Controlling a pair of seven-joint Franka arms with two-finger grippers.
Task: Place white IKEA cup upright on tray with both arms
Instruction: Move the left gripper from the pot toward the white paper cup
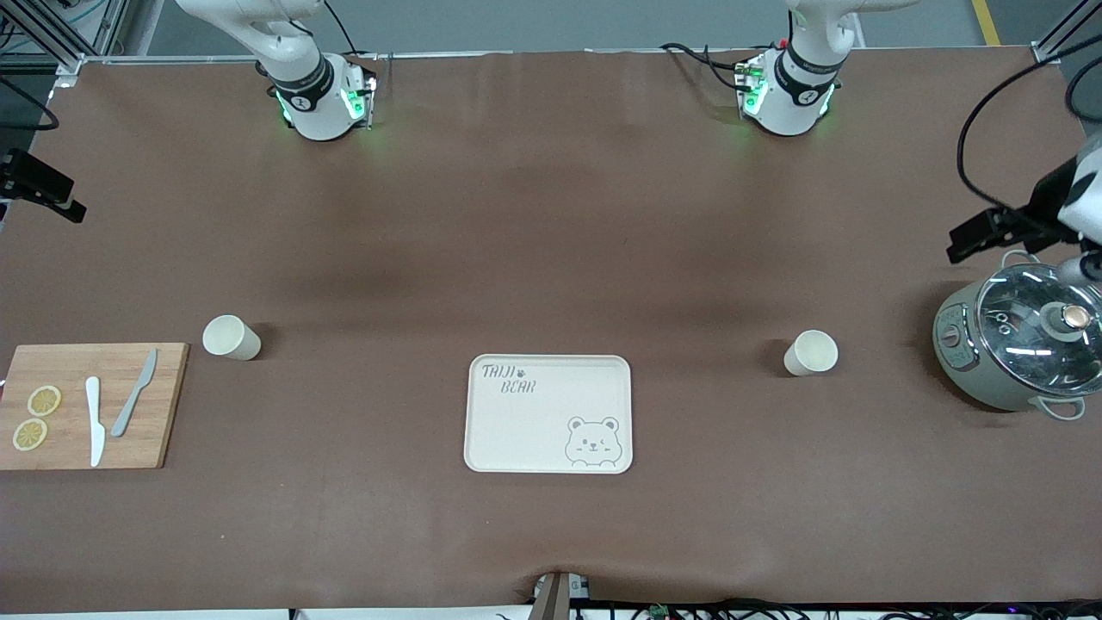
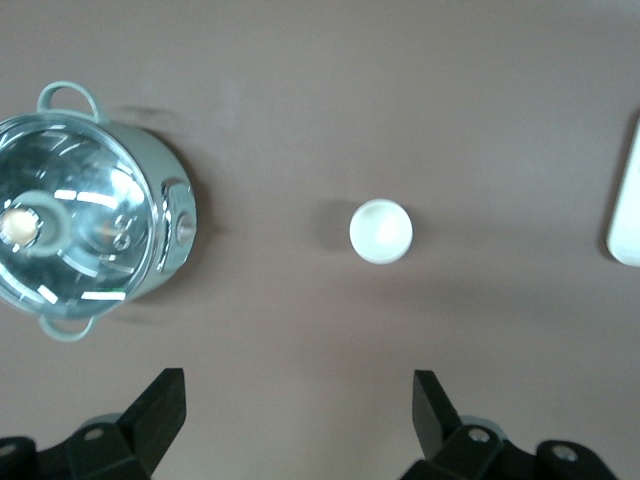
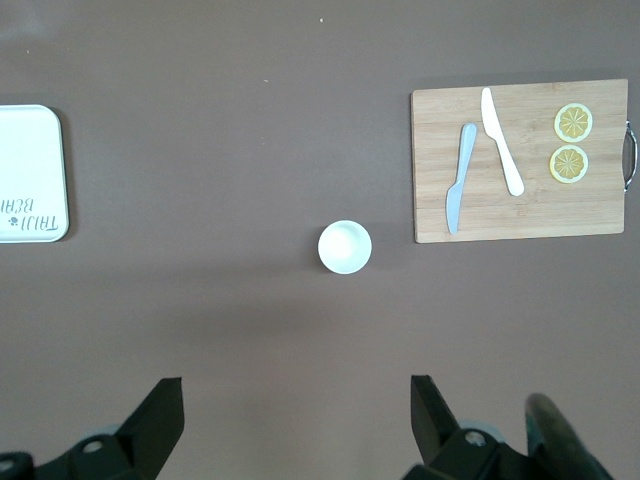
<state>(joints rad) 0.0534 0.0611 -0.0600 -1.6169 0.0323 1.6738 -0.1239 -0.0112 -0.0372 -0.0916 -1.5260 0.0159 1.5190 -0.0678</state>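
The cream-white tray [image 1: 548, 413] with grey "TAIJI BEAR" lettering and a bear face lies in the middle of the table. Its edge shows in the right wrist view [image 3: 30, 175] and in the left wrist view [image 2: 627, 215]. One white cup [image 1: 810, 353] stands upright toward the left arm's end, also in the left wrist view [image 2: 381, 231]. A second white cup [image 1: 231, 337] stands upright toward the right arm's end, also in the right wrist view [image 3: 345, 246]. My left gripper [image 2: 298, 385] and right gripper [image 3: 297, 390] are open, empty and high over the table, each far from its cup.
A wooden cutting board [image 1: 164, 405] with two knives and lemon slices lies beside the right arm's cup. A grey pot with a glass lid [image 1: 1024, 344] stands at the left arm's end. My black grippers are at both table ends.
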